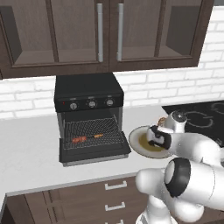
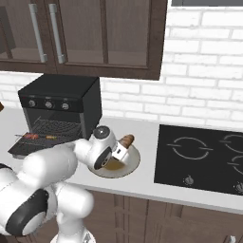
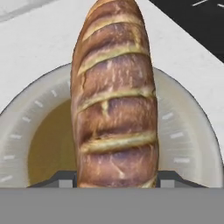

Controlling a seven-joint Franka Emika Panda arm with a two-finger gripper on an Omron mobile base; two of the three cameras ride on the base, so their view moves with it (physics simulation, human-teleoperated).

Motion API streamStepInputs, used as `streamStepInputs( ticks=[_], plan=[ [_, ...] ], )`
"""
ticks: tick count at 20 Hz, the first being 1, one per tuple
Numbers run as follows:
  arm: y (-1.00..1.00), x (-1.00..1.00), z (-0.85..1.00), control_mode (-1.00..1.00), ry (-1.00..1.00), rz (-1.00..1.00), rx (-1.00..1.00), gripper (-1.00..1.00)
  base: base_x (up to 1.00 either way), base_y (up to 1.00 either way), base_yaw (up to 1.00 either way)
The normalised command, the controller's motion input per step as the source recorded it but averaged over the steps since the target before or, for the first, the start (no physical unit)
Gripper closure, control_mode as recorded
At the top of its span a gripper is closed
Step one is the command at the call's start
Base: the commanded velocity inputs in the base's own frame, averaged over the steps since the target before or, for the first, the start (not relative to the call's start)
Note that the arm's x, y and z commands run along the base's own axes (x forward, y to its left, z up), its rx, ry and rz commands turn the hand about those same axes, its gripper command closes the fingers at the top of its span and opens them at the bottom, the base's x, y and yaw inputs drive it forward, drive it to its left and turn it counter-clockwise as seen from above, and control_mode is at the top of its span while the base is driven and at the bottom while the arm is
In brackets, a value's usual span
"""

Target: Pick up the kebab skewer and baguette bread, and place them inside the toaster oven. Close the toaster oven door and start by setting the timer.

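Held above plate, baguette bread between fingers.

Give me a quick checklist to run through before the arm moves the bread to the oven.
1. Skewer on the oven rack: ok, it lies on the wire rack.
2. Oven door down, opening free: ok.
3. Bread between the fingers: ok, one tip on each side of the loaf in the hand view.
4. Gripper firmly shut on the bread: ok, tips hold the loaf up.
5. Bread off the plate: ok, already lifted.
6. Path from plate to oven free: ok, bare counter between them.
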Motion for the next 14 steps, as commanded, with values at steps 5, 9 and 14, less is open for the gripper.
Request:
streamStepInputs(
  ticks=[5, 9, 14],
  plan=[
    [0.14, -1.00, 0.93, -1.00, 0.00, 0.28, 0.00, 1.00, 0.00, 0.00, 0.00],
    [0.43, -0.98, 0.85, -1.00, 0.06, 0.21, 0.00, 1.00, 0.00, 0.00, 0.00],
    [0.90, -0.69, 0.62, -1.00, 0.10, 0.15, 0.00, 1.00, 0.00, 0.00, 0.00]
  ],
)
